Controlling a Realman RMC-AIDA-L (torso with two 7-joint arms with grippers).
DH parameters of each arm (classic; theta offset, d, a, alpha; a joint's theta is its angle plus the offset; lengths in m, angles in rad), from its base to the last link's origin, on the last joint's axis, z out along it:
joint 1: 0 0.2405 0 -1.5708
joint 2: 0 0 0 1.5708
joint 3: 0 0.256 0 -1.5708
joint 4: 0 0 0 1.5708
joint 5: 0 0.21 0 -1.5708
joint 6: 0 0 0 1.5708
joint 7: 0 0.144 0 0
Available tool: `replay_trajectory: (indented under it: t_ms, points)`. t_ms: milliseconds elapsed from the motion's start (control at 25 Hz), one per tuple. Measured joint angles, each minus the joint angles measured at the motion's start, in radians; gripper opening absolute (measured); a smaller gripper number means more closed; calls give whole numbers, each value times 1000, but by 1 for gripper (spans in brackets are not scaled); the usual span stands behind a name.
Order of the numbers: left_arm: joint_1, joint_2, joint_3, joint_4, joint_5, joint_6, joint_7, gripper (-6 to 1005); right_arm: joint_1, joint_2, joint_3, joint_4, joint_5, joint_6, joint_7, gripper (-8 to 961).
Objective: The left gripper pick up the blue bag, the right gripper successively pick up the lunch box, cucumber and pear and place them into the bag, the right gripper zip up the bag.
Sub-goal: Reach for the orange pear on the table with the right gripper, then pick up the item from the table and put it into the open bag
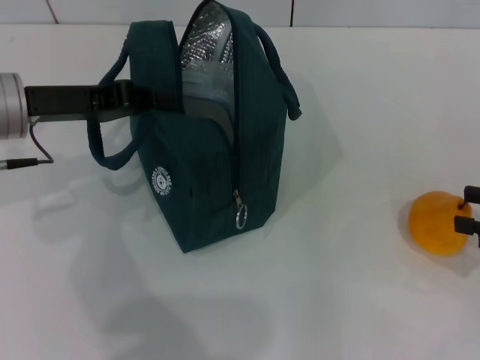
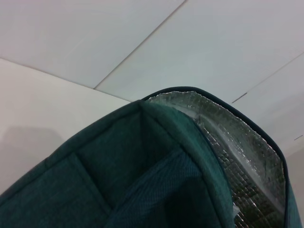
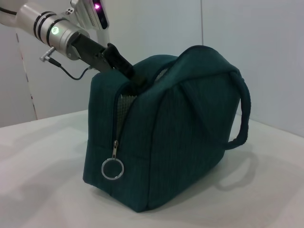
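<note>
The blue bag stands upright on the white table with its zip open and silver lining showing; it also shows in the right wrist view and the left wrist view. My left gripper is shut on the bag's left top rim and also shows in the right wrist view. A grey box edge, apparently the lunch box, shows inside the bag. The orange-yellow pear lies at the right. My right gripper is open, its fingertips at the pear's right side. The cucumber is hidden.
The zip pull ring hangs low on the bag's front end and also shows in the right wrist view. The bag's two handles loop out to either side. The white table spreads around the bag.
</note>
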Motion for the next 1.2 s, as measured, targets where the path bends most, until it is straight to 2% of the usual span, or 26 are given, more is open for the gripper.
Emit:
replay_trajectory:
  t_ms: [240, 560, 800, 1000, 1200]
  points:
    - [-1, 0, 0, 0, 0, 0, 0, 50, 8, 1, 0, 0, 0, 8, 0, 460]
    - [-3, 0, 0, 0, -4, 0, 0, 50, 11, 2, -10, 1, 0, 28, 0, 453]
    - [-6, 1, 0, 0, -8, 0, 0, 50, 20, 1, -14, 2, -8, 26, -8, 317]
    - [-7, 1, 0, 0, -8, -1, 0, 50, 21, 1, -14, 2, -8, 27, -12, 94]
    - [-8, 1, 0, 0, -8, -1, 0, 50, 21, 1, -10, 2, -2, 28, -12, 37]
